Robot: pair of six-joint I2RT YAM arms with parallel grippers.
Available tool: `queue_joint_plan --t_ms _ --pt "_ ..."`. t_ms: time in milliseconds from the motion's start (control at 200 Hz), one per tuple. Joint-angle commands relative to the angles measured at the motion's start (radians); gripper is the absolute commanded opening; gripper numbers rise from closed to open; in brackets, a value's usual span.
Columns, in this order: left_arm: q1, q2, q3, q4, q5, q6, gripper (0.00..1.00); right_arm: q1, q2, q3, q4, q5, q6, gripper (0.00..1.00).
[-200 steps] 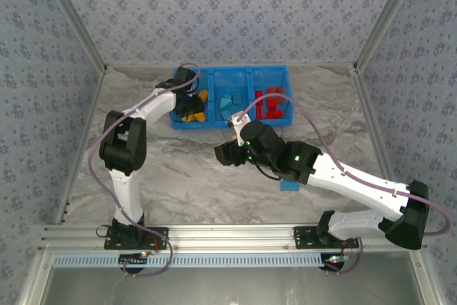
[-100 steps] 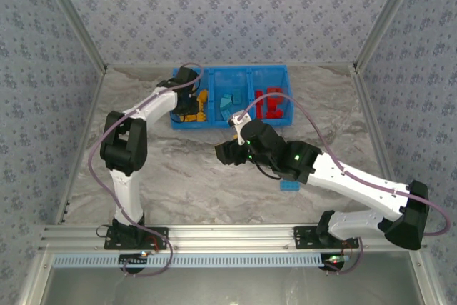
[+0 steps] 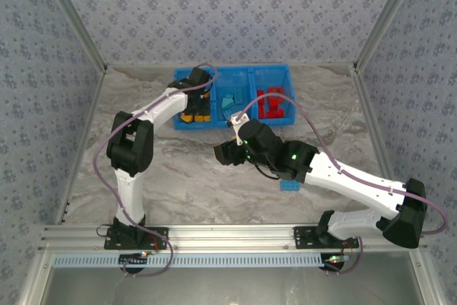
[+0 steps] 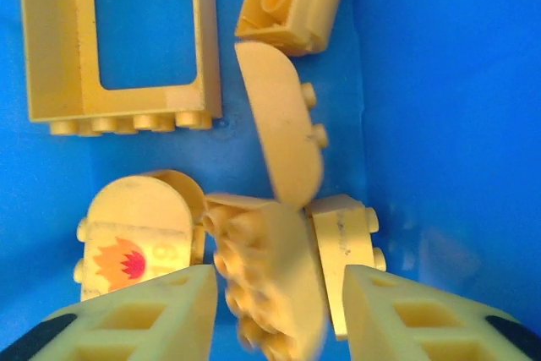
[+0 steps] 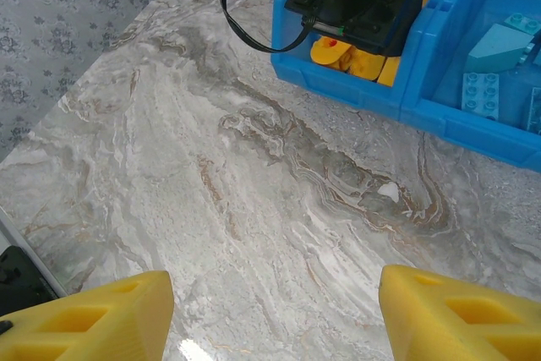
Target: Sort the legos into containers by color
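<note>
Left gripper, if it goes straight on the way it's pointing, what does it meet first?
The left gripper, fingers open, would most likely meet the yellow studded brick between them, in the blue bin among other yellow pieces. The brick is blurred, so its depth is unclear.

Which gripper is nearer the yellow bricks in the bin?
Left. The left gripper is down inside the bin's end compartment, open right over the yellow bricks; the right gripper hangs open above bare table in front of the bin.
</note>
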Motion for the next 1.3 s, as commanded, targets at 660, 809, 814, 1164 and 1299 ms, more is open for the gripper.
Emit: queue_joint_plan --t_ms 660,809,814,1164,1299 --pt "-0.021 -0.95 -0.536 -0.013 0.268 -0.027 0.6 0.058 0.01 0.02 -0.071 0.231 0.043 0.68" --pt "-0.095 -1.212 -0.649 -0.034 0.556 0.082 0.69 0.069 -0.041 -0.039 -0.192 0.339 0.246 0.66" --pt "-0.1 -1.22 -0.651 -0.034 0.556 0.086 0.7 0.07 -0.044 -0.043 -0.195 0.342 0.253 0.66" --pt "-0.366 -1.296 -0.779 0.095 0.493 0.016 0.73 0.058 -0.271 -0.271 -0.679 0.338 0.836 0.75" --pt "-0.52 -1.23 -0.79 0.222 0.398 0.011 0.73 0.014 -0.378 -0.376 -0.684 0.27 1.085 0.76"
